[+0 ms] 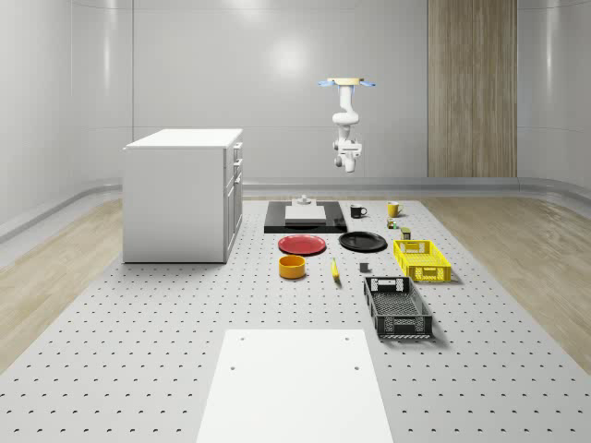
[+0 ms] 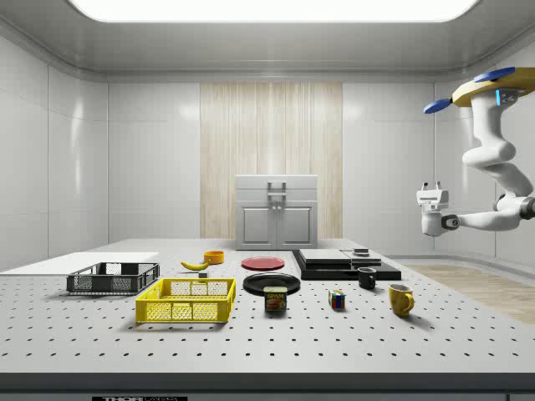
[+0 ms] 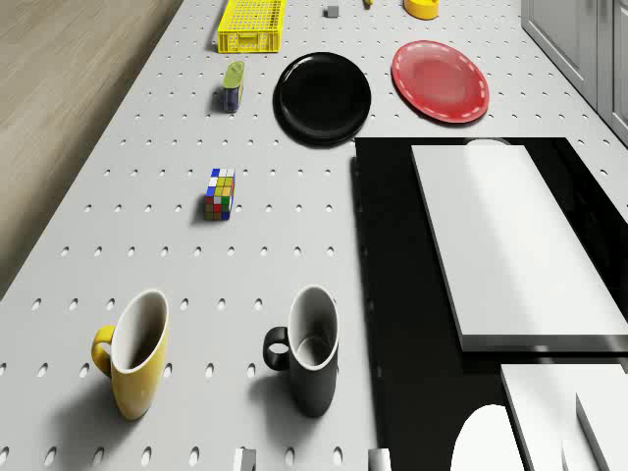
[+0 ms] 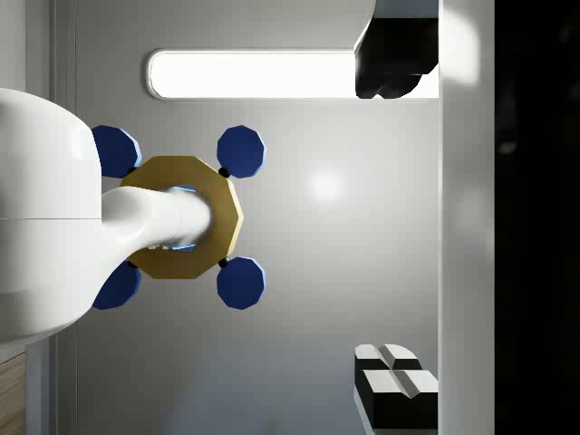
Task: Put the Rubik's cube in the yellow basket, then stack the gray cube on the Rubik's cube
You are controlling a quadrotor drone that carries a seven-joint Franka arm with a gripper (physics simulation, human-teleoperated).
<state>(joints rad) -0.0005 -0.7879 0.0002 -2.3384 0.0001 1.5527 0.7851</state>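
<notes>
drone (image 1: 346, 83) hovers high, arm (image 2: 493, 180) folded, bent sideways.

In the side view the drone (image 2: 493, 86) is cut off by the right edge, and the gray cube (image 1: 365, 268) on the table is too small to make out. The yellow basket (image 3: 251, 26) is clipped in the drone view.

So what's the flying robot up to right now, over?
Drone hovering high above the table's far end, gripper holding nothing. Rubik's cube on the table, outside the yellow basket. Can stands between them.
</notes>
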